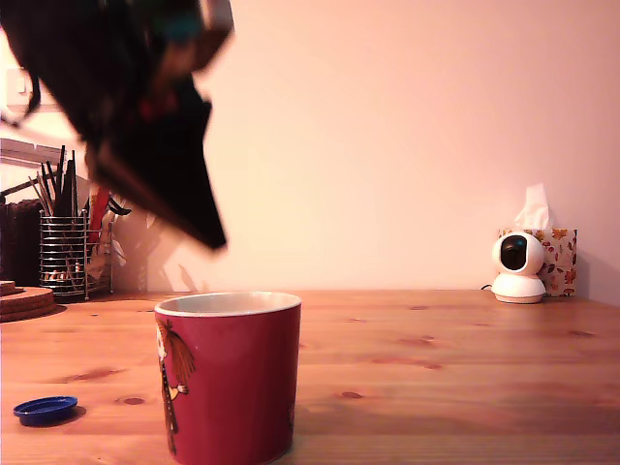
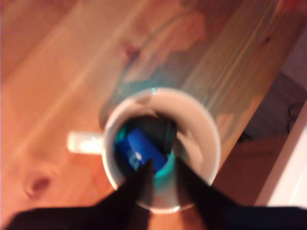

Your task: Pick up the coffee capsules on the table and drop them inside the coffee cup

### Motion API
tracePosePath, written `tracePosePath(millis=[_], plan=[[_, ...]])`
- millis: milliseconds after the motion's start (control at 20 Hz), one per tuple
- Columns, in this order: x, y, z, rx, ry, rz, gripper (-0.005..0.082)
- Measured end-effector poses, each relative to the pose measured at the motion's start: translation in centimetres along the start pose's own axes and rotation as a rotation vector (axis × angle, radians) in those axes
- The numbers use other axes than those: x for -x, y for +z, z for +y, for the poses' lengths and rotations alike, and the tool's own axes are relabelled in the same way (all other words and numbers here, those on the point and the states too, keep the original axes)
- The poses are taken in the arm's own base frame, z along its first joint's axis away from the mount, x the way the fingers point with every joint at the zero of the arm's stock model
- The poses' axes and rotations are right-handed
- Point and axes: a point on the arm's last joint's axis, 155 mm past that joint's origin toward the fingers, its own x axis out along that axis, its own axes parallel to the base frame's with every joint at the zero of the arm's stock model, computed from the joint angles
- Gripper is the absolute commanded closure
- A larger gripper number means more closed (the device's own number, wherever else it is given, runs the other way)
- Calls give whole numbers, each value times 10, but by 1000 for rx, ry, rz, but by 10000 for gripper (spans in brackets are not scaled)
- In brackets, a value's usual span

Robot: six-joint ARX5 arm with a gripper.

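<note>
The coffee cup [image 1: 237, 378] is a dark-red mug with a cream inside, standing at the front of the wooden table; the wrist view looks straight down into the coffee cup [image 2: 201, 124]. A blue capsule [image 2: 139, 149] with white print lies inside on the bottom, and a dark capsule [image 2: 160, 130] lies beside it. My gripper [image 2: 163, 166] hangs just above the rim, its two dark fingers apart with nothing between them. In the exterior view the gripper [image 1: 208, 228] is a blurred dark shape pointing down, above and slightly to the left of the cup.
A flat blue lid [image 1: 45, 410] lies on the table at the exterior view's left. A wire-mesh pen holder [image 1: 75, 254] stands at the back left beside a wooden coaster [image 1: 24, 300]. A small white camera [image 1: 518, 266] and tissue box [image 1: 557, 257] stand at the back right.
</note>
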Motion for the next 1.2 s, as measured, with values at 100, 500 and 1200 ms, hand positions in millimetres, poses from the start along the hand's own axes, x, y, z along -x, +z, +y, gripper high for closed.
tracePosePath(millis=[100,500,1200], plan=[[10,9,-2,-11,5,-45,793],[39,30,-1,-8,28,-170,793],[129,42,76,122,251,-484,793]])
